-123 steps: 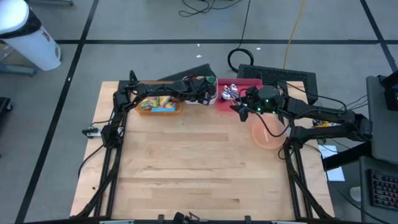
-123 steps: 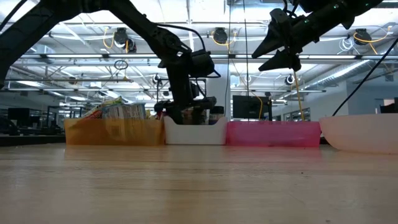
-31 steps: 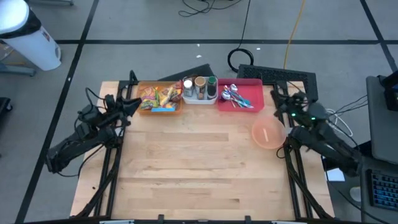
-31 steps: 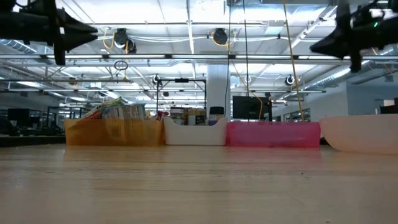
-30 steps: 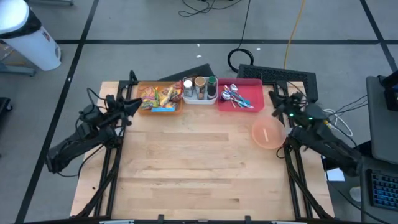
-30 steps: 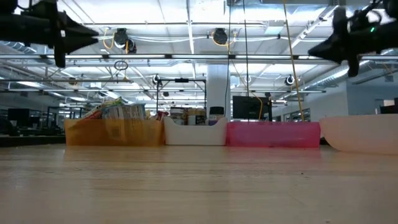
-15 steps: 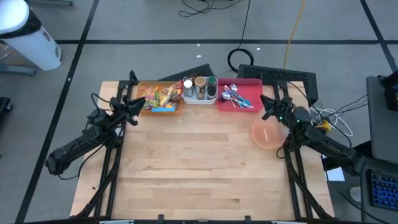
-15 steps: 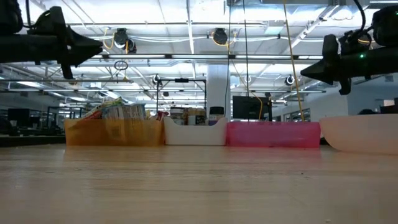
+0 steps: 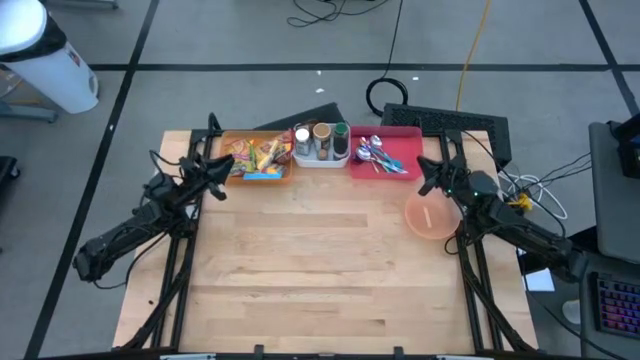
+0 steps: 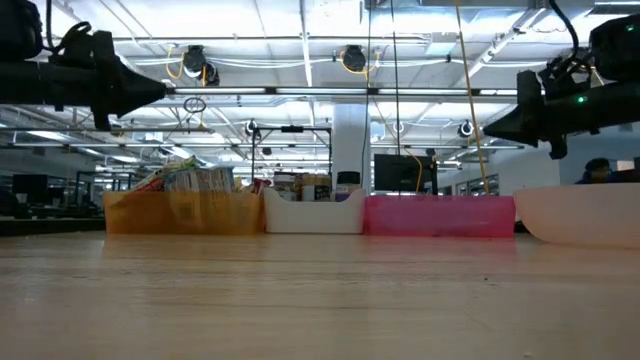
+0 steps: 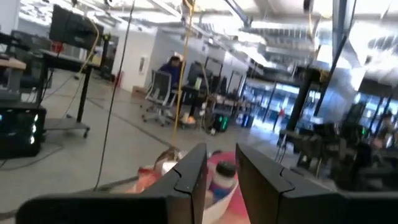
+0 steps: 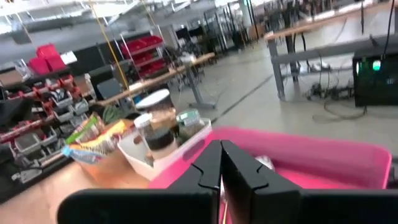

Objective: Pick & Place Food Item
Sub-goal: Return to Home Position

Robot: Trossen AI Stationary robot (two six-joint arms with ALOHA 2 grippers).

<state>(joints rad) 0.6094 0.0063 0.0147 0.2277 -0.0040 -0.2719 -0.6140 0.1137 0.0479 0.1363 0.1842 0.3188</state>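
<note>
Colourful food packets (image 9: pixel 252 155) lie in an orange bin (image 9: pixel 262 177) at the table's far edge. My left gripper (image 9: pixel 221 172) hovers in the air just left of that bin. Its fingers (image 11: pixel 189 174) stand a little apart and open, with nothing between them. My right gripper (image 9: pixel 425 181) hovers above the table between a pink tray (image 9: pixel 405 150) and a pale pink bowl (image 9: pixel 432 216). It is shut (image 12: pixel 221 163) and empty, pointing toward the tray.
A white bin with jars (image 9: pixel 320 143) sits between the orange bin and the pink tray, which holds spoons (image 9: pixel 372 152). All three line the far edge. Bare wood (image 9: pixel 320 270) spreads over the middle and near half of the table.
My left gripper has gone toward the table's left edge, from over the white bin to beside the orange bin, and higher. My right gripper has gone toward the table's right edge and down, from over the pink tray to the spot between the tray and the bowl.
</note>
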